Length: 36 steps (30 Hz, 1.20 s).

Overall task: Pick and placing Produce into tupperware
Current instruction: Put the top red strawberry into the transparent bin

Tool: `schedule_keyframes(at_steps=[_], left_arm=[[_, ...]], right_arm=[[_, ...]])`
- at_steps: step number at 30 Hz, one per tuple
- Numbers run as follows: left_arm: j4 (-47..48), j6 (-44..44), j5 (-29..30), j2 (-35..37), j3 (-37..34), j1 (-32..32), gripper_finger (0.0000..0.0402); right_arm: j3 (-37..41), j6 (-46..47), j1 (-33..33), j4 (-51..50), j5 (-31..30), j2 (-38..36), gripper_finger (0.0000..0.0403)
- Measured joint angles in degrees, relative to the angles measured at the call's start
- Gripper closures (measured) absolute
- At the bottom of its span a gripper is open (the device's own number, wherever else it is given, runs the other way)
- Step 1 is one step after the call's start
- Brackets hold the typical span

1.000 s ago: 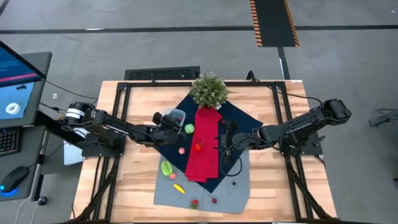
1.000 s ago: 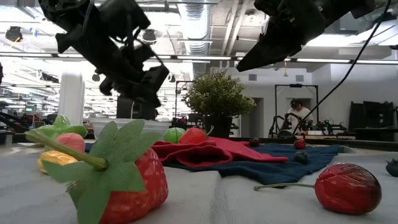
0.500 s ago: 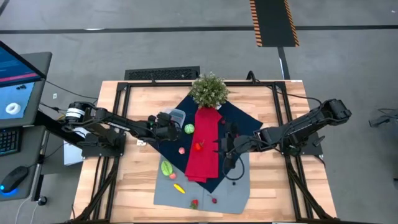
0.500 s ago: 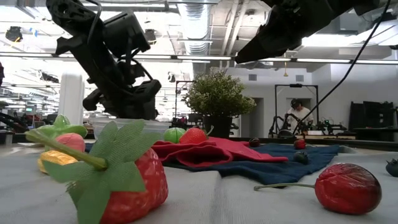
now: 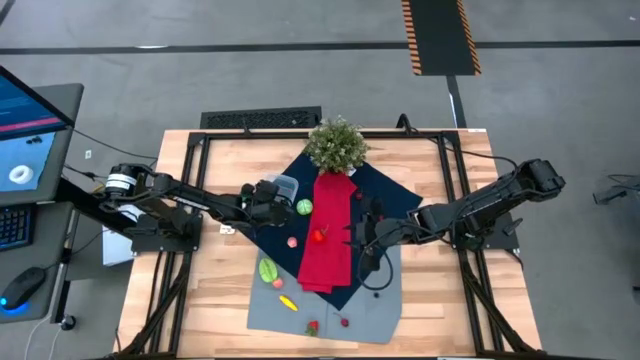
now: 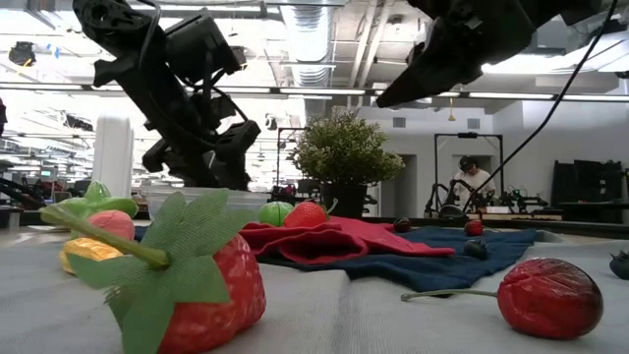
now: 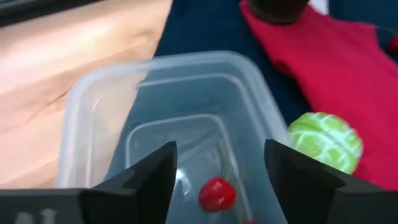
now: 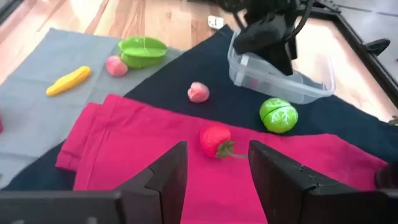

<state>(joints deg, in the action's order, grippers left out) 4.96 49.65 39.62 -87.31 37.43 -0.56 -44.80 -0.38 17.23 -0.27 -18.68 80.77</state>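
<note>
The clear tupperware (image 5: 284, 187) stands on the navy cloth, and a red cherry (image 7: 217, 193) lies inside it. My left gripper (image 7: 221, 155) hovers open over its left end (image 5: 264, 195). My right gripper (image 8: 217, 158) hangs open above the red cloth, near a strawberry (image 8: 214, 142). A green round piece (image 5: 304, 207) sits beside the tupperware. A pink piece (image 5: 292, 241) lies on the navy cloth. On the grey cloth lie a green leafy piece (image 5: 268, 269), a yellow one (image 5: 288, 302) and red berries (image 5: 312, 326).
A bushy potted plant (image 5: 336, 144) stands at the far end of the red cloth strip (image 5: 328, 235). The cloths overlap mid-table, with bare wood (image 5: 215, 290) to either side. A black frame rail (image 5: 195, 165) borders the table. A person (image 6: 472, 182) stands far back in the room.
My left gripper has come a little lower over the tupperware. My right gripper has stayed almost still above the red cloth.
</note>
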Motion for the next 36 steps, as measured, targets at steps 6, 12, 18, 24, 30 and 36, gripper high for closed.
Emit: schedule_keyframes(at_steps=[6,12,18,24,30,36], left_arm=[[-6.1,-7.5,-0.4,0.0,0.6,-0.7,0.0168],[-6.4,-14.7,-0.4,0.0,4.5,-3.7,0.0168],[-13.6,-19.9,-6.8,0.0,5.3,-7.0,0.0169],[-16.2,-17.5,-7.9,0.0,5.3,-7.3,0.0169],[-18.6,-17.5,-10.9,-1.4,5.3,-7.3,0.0169],[-23.1,-18.7,-13.5,-4.9,6.1,-6.5,0.0169]], right_arm=[[0.0,-1.1,-0.1,-2.3,1.5,0.0,0.0220],[0.1,-3.6,-0.1,-3.7,2.4,0.2,0.0231],[0.1,-3.3,-0.3,-3.7,2.2,2.6,0.0241],[0.2,-2.6,-0.9,-4.8,2.2,3.1,0.0248],[0.1,-2.6,0.0,-5.6,2.2,0.8,0.0254],[0.1,-2.6,0.5,-6.3,2.1,-2.4,0.0255]])
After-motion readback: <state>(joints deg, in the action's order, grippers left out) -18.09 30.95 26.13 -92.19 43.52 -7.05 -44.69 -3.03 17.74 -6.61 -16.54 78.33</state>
